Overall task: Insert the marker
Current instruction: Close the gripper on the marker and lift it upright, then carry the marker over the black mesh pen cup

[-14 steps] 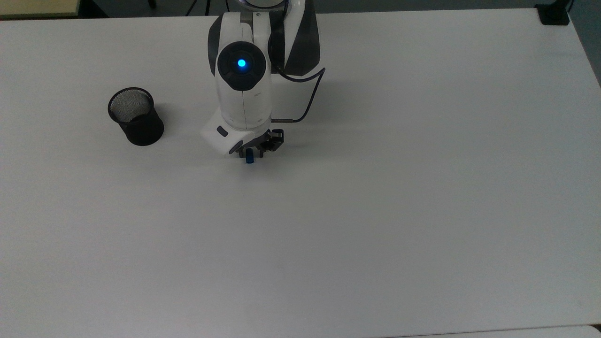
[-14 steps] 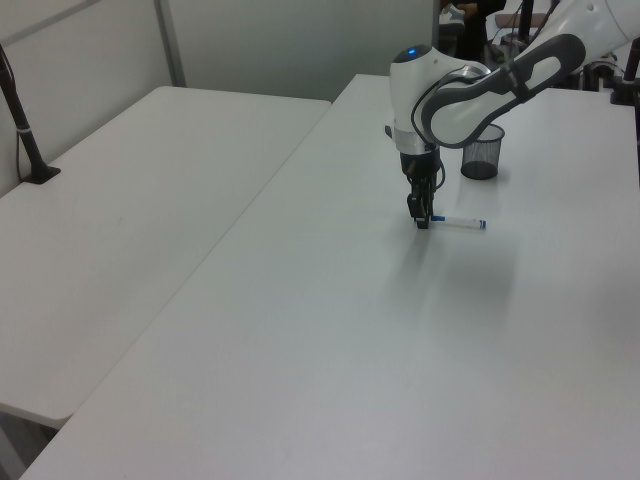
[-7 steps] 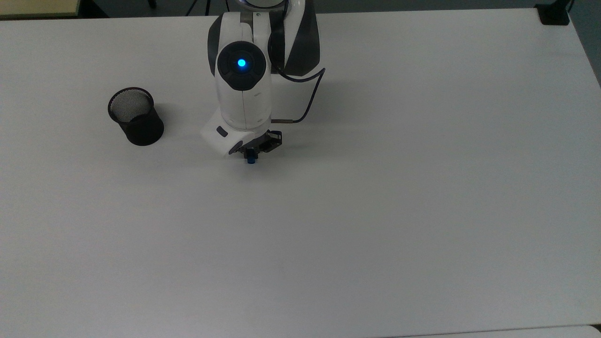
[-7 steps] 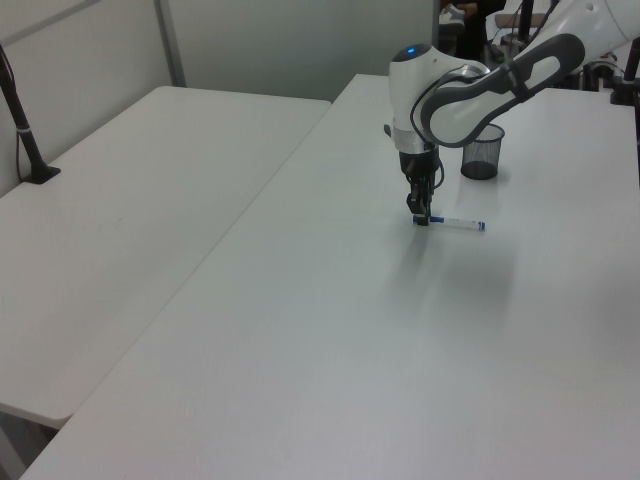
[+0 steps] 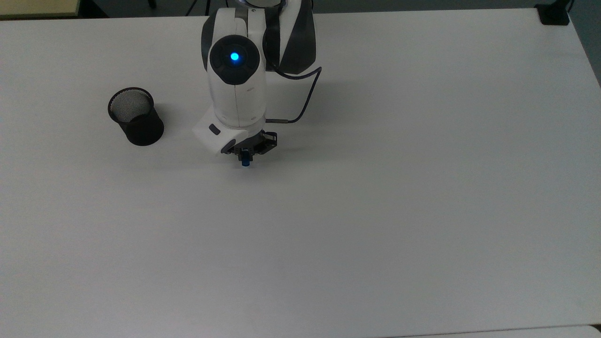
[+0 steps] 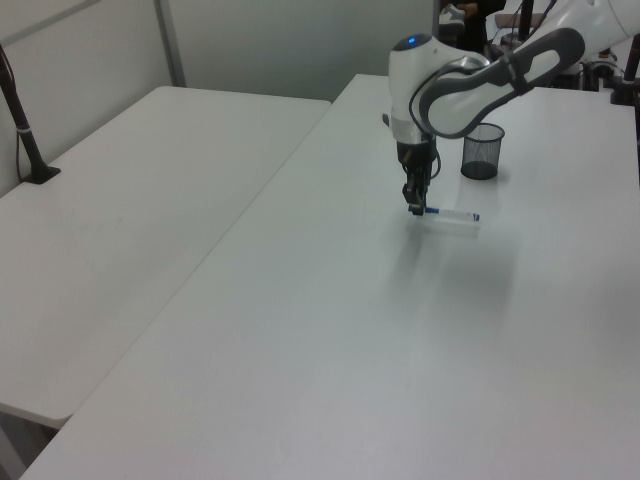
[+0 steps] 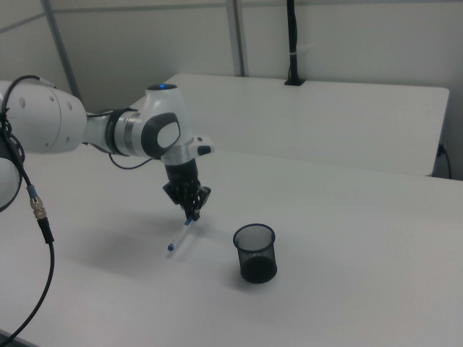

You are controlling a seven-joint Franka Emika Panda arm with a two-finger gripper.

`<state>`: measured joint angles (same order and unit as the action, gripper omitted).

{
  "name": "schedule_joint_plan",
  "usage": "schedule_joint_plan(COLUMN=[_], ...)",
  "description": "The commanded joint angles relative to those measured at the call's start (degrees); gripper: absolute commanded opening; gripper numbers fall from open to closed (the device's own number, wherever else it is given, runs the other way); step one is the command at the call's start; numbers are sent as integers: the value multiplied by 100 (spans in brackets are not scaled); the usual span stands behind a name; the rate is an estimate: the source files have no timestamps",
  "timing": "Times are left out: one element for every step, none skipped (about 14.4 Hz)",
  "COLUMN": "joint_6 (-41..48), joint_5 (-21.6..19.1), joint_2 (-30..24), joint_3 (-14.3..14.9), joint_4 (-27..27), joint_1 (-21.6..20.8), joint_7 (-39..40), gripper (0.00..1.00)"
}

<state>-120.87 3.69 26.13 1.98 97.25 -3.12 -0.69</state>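
My gripper (image 5: 245, 152) (image 6: 413, 205) (image 7: 192, 212) points down over the white table (image 5: 375, 211) and is shut on one end of the marker (image 6: 448, 214) (image 7: 181, 233). The white barrel with its blue end sticks out sideways from the fingers, just above the table top. In the top view the arm hides most of it and a blue tip (image 5: 244, 162) pokes out below the fingers. The black mesh cup (image 5: 135, 116) (image 6: 482, 150) (image 7: 256, 253) stands upright toward the top view's left of my gripper, apart from it.
A dark cable (image 5: 305, 101) loops off the wrist. A second white table (image 6: 120, 200) (image 7: 325, 116) stands alongside, with a black post (image 6: 20, 120) (image 7: 291, 43) clamped at its edge. A black clamp (image 5: 554, 14) sits at the table's far corner.
The fingers closed on the marker's end, and the gripper has risen slightly and shifted toward the top view's left, carrying the marker off the table.
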Motion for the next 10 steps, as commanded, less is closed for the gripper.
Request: schedule_joint_plan(joint_6=[598,712,792,810,810,819,819,819,802,749], joint_5=[27,9,-8,-69,-166,-254,-307,-342,-403,-482], joint_2=[-397,-485,-582,-705,-836,-951,-1082,-1214,-1337,-1452], joint_3=[39,39,31,22,30,31,31,31,31,31], joint_4=[-214,-311,-407,-469,-496,-522,-514,-479,-444,-444], joint_1=[197,276,416,565,688,803,934,1057,1224,1461], joint_7=[-2,77,139,209,331,507,682,815,929,1000], gripper=[3,3,3,3,3,3,3,3,3,2])
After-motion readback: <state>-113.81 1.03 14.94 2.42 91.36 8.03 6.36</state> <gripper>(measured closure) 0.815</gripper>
